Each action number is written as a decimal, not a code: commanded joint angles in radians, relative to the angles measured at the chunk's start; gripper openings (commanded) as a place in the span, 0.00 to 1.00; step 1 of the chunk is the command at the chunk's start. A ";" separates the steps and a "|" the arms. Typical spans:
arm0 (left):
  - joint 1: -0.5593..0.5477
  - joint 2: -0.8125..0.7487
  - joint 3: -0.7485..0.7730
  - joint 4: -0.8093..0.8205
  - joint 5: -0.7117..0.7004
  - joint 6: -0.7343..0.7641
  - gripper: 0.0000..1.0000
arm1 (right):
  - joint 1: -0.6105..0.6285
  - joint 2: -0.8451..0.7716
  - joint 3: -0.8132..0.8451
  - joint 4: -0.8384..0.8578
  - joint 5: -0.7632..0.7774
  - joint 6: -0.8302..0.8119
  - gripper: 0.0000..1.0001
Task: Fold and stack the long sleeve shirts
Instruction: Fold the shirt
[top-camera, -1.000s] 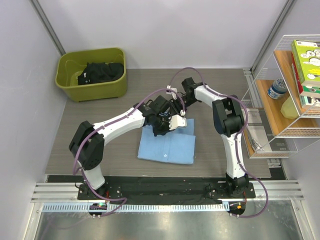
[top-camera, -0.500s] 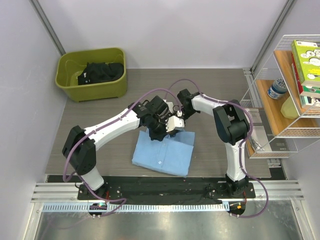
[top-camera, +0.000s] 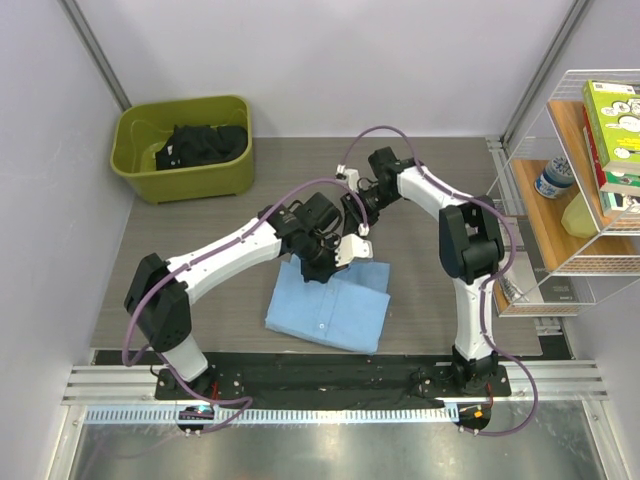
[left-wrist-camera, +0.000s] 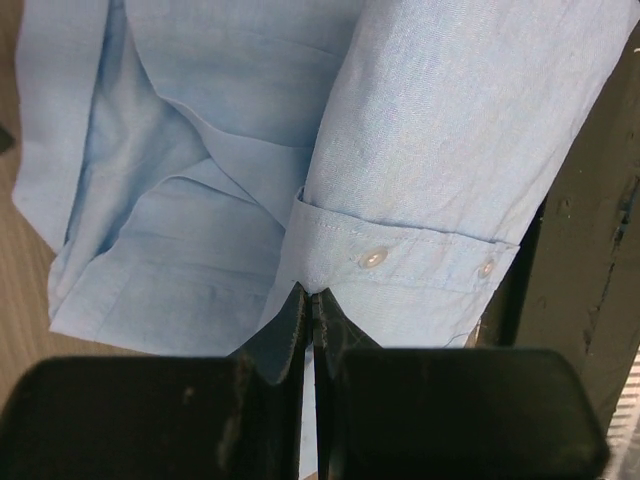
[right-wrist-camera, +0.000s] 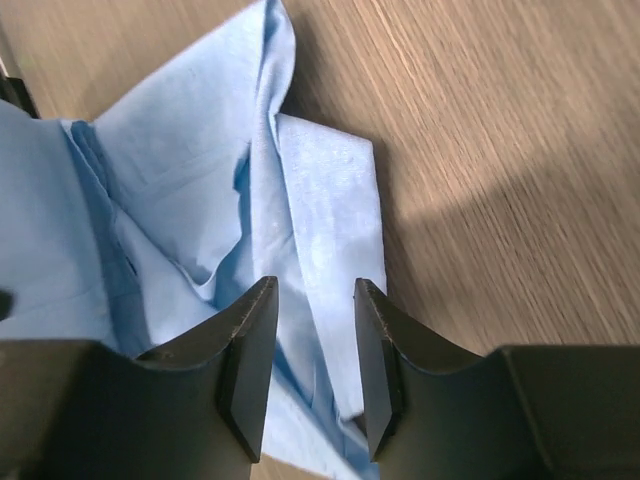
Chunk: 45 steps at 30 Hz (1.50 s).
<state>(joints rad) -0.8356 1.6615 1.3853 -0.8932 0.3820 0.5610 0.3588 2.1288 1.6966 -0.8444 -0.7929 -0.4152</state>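
Left jaws are pinched together on the 12 o'clock edge of the shirt, which lies folded mid-desk. Right jaws hang apart over its 1 o'clock corner. Best to lay the edge flat and inward before releasing, so nothing bunches.

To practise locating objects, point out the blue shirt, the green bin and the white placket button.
blue shirt (top-camera: 325, 312), top external view, flat folded body.
green bin (top-camera: 185, 182), top external view, front wall.
placket button (left-wrist-camera: 372, 258), left wrist view, button's centre.
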 joint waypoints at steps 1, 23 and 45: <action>0.015 0.014 0.089 0.004 -0.012 0.043 0.03 | 0.020 0.078 0.037 -0.030 0.021 -0.030 0.41; 0.102 0.250 0.299 0.091 -0.043 0.191 0.03 | 0.019 0.112 0.034 -0.036 -0.035 -0.063 0.31; 0.196 0.307 0.316 0.252 -0.017 0.188 0.35 | -0.182 0.010 0.219 -0.152 -0.063 0.039 0.64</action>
<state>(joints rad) -0.6899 1.9686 1.6489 -0.7029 0.3367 0.8169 0.2260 2.2475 1.9167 -0.9085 -0.8307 -0.3668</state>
